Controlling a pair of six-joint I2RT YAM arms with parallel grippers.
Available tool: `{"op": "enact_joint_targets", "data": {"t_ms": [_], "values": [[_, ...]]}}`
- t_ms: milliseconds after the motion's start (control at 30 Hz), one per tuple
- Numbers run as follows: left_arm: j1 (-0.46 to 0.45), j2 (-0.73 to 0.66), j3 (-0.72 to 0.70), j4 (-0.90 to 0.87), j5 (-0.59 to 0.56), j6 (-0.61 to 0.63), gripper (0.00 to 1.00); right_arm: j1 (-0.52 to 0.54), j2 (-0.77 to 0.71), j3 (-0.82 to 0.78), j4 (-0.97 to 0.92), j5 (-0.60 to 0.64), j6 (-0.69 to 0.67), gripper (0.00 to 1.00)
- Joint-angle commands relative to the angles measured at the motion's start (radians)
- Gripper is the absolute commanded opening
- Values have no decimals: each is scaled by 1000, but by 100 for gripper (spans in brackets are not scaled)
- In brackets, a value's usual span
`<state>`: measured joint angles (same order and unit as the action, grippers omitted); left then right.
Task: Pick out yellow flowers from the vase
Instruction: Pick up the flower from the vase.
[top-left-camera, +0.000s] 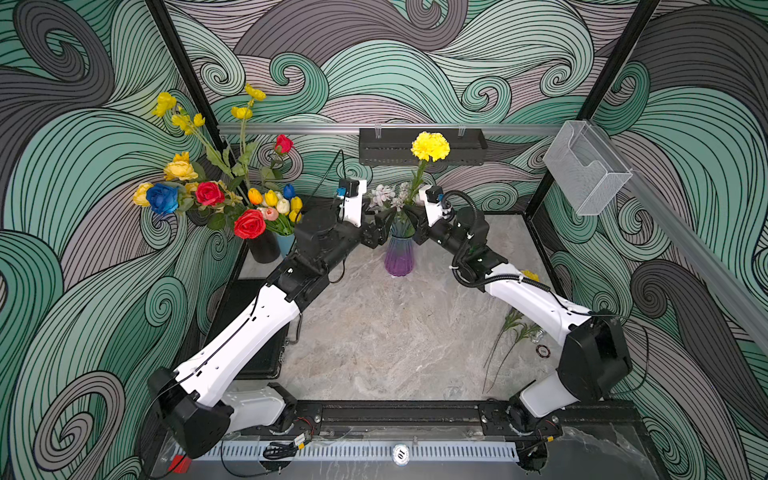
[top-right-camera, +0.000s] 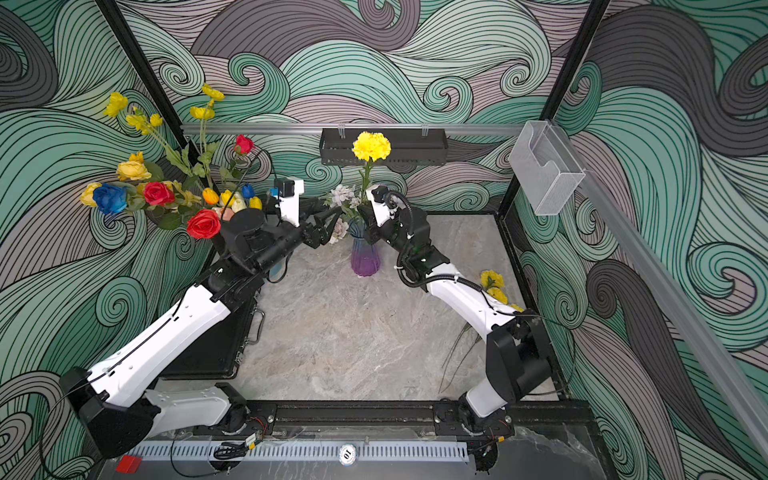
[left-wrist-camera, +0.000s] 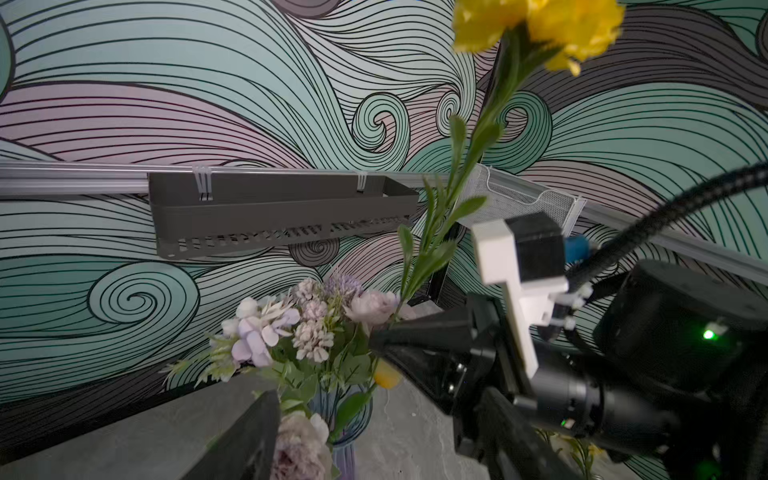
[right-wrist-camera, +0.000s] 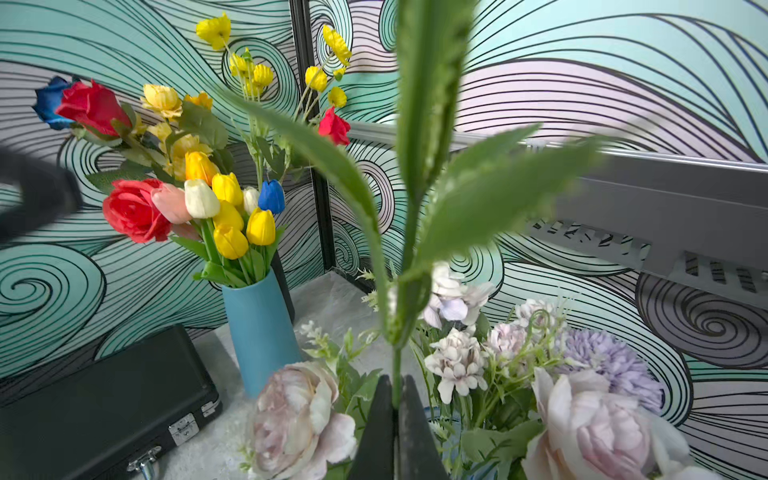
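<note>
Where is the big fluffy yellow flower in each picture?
Top view: yellow flower upper middle, before the black shelf.
Top view: yellow flower same spot.
Left wrist: yellow flower high above the pale bouquet.
Right wrist: yellow flower shows only stem, pinched by the right fingers.
Shared landmark: black shelf on the wall rail.

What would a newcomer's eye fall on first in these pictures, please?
A yellow pom-pom flower towers over the purple vase at the back of the table, its stem pinched in the right gripper. The left gripper stands open beside it. A red, blue and yellow bouquet crowds the far left corner.
</note>
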<state>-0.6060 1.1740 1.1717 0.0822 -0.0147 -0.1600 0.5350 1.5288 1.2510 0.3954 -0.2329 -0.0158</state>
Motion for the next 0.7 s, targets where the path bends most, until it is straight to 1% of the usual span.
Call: {"op": "enact_joint_targets", "data": {"t_ms": [0, 100, 233, 433, 533, 667], "values": [[2, -48, -96, 67, -75, -15, 76, 5, -64, 54, -60, 32, 60, 0], [3, -84, -173, 64, -116, -28, 77, 2, -110, 66, -98, 50, 84, 0], [2, -143, -291, 105, -150, -58, 78, 1, -170, 74, -157, 79, 105, 0], [0, -232, -438, 126, -202, -81, 80, -19, -266, 49, -254, 105, 147, 0], [0, -264, -481, 113, -221, -83, 82, -46, -312, 26, -315, 116, 185, 0], [0, -289, -549, 106, -242, -87, 84, -106, -382, -29, -388, 122, 274, 0]]}}
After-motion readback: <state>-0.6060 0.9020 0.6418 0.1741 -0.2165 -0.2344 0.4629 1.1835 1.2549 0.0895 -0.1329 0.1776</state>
